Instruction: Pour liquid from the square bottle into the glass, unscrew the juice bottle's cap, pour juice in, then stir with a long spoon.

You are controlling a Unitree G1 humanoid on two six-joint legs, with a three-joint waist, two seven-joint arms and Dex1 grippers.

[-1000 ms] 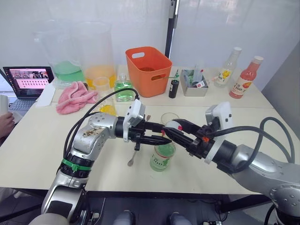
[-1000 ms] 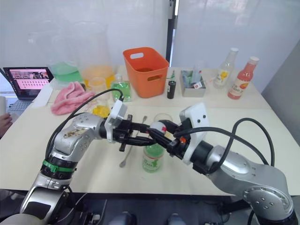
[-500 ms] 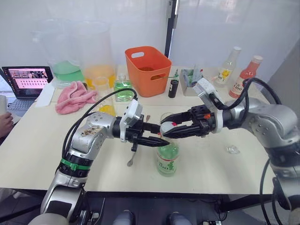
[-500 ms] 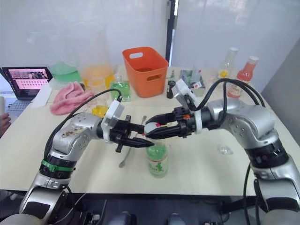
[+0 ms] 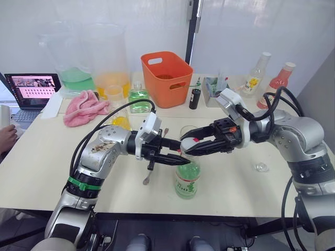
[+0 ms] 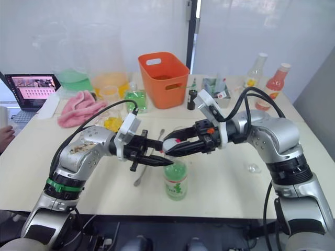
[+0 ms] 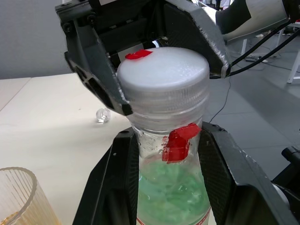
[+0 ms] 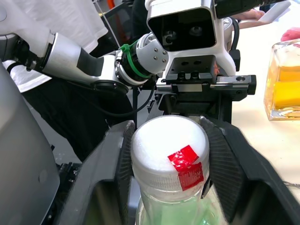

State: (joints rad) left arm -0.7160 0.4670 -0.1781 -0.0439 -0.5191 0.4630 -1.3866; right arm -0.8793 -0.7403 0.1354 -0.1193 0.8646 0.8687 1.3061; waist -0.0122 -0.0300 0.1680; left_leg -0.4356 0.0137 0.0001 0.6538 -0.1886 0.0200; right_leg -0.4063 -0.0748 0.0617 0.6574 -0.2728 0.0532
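Note:
The juice bottle stands upright near the table's front edge, pale green inside, with a green-and-white label. My left gripper is shut on its neck, a finger on each side below the cap. The juice bottle's cap, white with a red mark, sits on the neck. My right gripper is opening around the cap from the opposite side. The glass stands just behind the two grippers. The square bottle with yellow liquid stands behind my left forearm. The long spoon lies on the table under my left gripper, partly hidden.
At the back stand an orange basket, two big jugs, a green square bottle, a pink cloth, a laptop, a grey tray and two more bottles. A small clear stopper lies right of the juice bottle.
My right arm has swung from the front to the right side, its gripper staying at the cap. The juice bottle and my left gripper have hardly moved.

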